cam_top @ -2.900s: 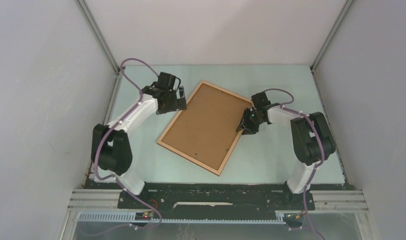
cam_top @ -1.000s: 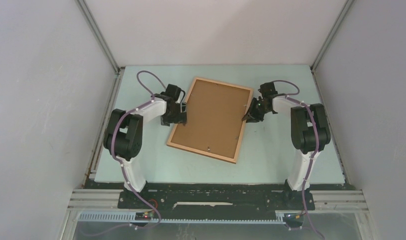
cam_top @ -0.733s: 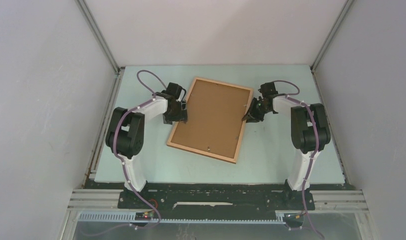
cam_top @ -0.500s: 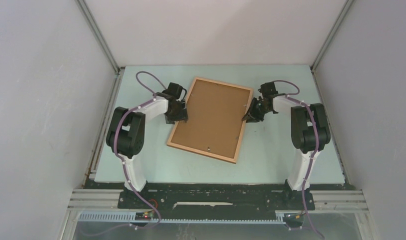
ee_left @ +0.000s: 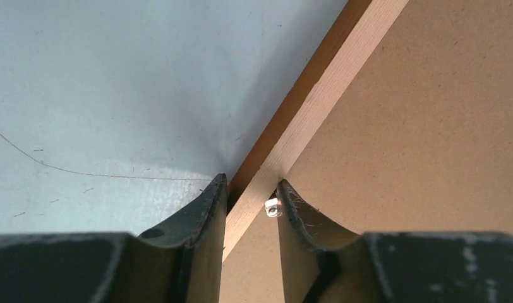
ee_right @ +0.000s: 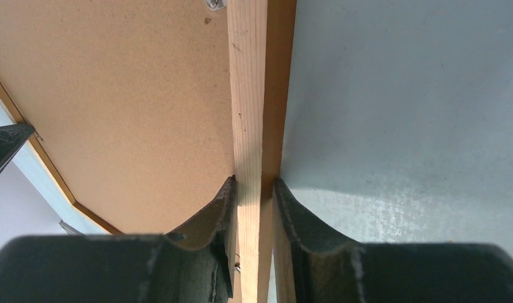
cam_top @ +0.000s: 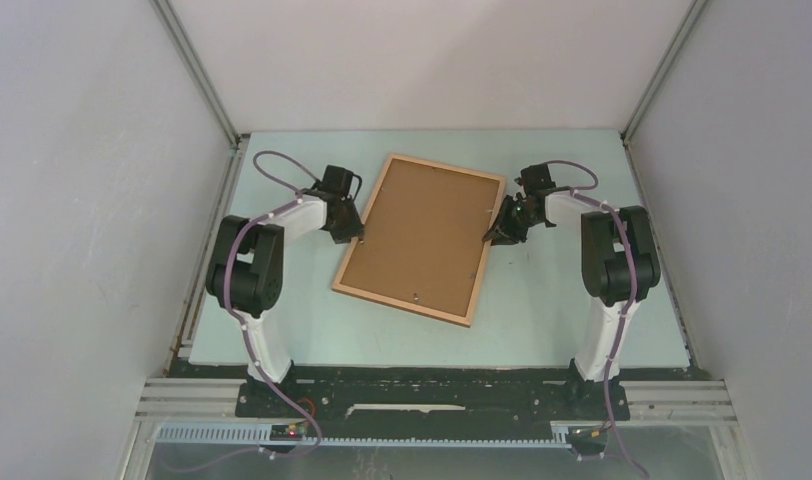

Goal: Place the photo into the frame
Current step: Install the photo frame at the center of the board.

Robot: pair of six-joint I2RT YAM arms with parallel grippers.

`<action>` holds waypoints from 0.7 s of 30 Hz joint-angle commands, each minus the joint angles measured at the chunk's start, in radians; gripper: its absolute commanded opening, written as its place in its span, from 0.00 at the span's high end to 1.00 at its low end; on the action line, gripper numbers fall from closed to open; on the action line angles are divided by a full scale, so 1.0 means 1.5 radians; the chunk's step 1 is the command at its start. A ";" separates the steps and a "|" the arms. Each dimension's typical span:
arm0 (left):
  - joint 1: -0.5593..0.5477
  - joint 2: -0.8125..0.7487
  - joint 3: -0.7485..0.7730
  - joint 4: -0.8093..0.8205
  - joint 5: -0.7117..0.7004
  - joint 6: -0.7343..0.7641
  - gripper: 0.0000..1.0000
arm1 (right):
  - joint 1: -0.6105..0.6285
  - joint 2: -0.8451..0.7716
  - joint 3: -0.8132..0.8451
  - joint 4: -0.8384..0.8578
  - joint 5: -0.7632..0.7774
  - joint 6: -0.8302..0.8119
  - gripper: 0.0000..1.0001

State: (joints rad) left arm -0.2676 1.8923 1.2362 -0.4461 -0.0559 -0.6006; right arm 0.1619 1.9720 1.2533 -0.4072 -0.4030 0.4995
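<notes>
The frame (cam_top: pixel 402 304) lies back up on the table, its brown backing board (cam_top: pixel 422 235) filling it. The photo is not in view. My left gripper (cam_top: pixel 356 232) sits at the frame's left rail. In the left wrist view its jaws (ee_left: pixel 251 184) straddle the light wooden rail (ee_left: pixel 330 88), one tip on the outer side and the other at the inner edge by a small metal clip (ee_left: pixel 272 206). My right gripper (cam_top: pixel 492 237) is at the right rail, and in the right wrist view it (ee_right: pixel 254 183) is shut on that rail (ee_right: pixel 247 95).
The pale green table (cam_top: pixel 552 300) is boxed in by grey walls at the left, right and back. Both arm bases stand at the near edge. The backing board (ee_right: pixel 127 95) carries another metal clip (ee_right: pixel 215 4) by the right rail.
The frame was turned more upright between the earliest frame and a second ago. Since then my left gripper has narrowed its jaws onto the left rail. The right arm holds still.
</notes>
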 commanded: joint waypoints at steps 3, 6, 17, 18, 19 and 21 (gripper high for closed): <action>0.022 0.005 -0.042 -0.008 -0.040 -0.020 0.74 | 0.010 0.022 0.015 -0.010 -0.019 -0.013 0.83; 0.022 -0.003 -0.048 -0.003 -0.038 -0.025 0.81 | 0.010 0.023 0.016 -0.010 -0.020 -0.014 0.83; 0.021 -0.040 -0.057 -0.077 -0.099 -0.058 1.00 | 0.011 0.024 0.017 -0.012 -0.021 -0.015 0.83; 0.021 -0.045 -0.058 -0.078 -0.098 -0.061 1.00 | 0.010 0.024 0.018 -0.012 -0.021 -0.015 0.83; 0.020 -0.049 -0.060 -0.078 -0.097 -0.065 1.00 | 0.010 0.024 0.018 -0.012 -0.020 -0.015 0.83; 0.021 -0.062 -0.064 -0.077 -0.101 -0.077 1.00 | 0.010 0.024 0.018 -0.012 -0.021 -0.013 0.84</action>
State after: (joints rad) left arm -0.2623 1.8488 1.1870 -0.4507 -0.0814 -0.6579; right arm 0.1715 1.9873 1.2652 -0.4004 -0.4282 0.4988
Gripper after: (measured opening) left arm 0.329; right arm 0.293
